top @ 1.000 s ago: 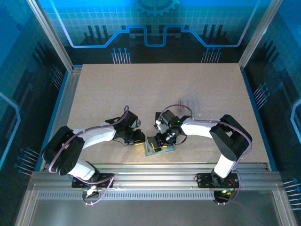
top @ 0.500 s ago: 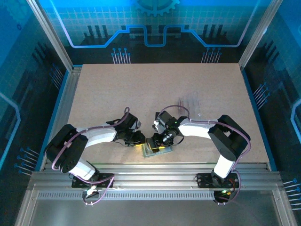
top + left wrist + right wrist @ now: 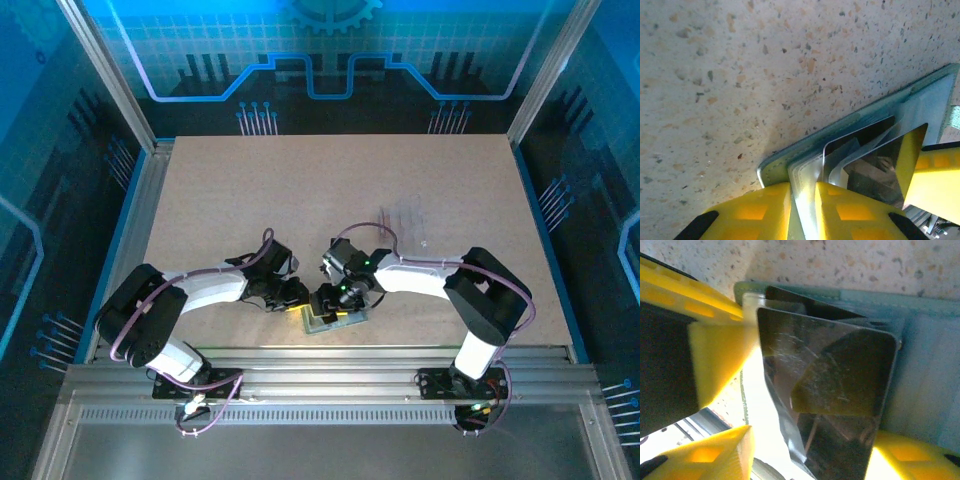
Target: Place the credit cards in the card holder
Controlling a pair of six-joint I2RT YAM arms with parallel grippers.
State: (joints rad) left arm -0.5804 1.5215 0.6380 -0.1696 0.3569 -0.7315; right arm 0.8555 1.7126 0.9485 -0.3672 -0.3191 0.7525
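The pale grey-green card holder (image 3: 337, 320) lies flat near the table's front edge. My left gripper (image 3: 802, 187) is shut on a thin leaf at the holder's (image 3: 790, 160) open corner and holds it spread. A glossy black credit card (image 3: 840, 375) stands tilted with its far end inside the holder's (image 3: 925, 355) mouth. My right gripper (image 3: 810, 440) is open around the card's near end, and a bright gap separates the left finger (image 3: 715, 455) from the card. In the top view both grippers meet over the holder, left gripper (image 3: 300, 298) and right gripper (image 3: 335, 300).
A clear plastic pouch (image 3: 405, 222) lies on the table behind the right arm. The metal rail (image 3: 320, 362) of the table's front edge runs just beneath the holder. The left gripper's yellow finger (image 3: 710, 340) sits close to the card's left side.
My right gripper has shifted a little to the left over the holder and its jaws have spread wider. The left gripper keeps its hold in the same place.
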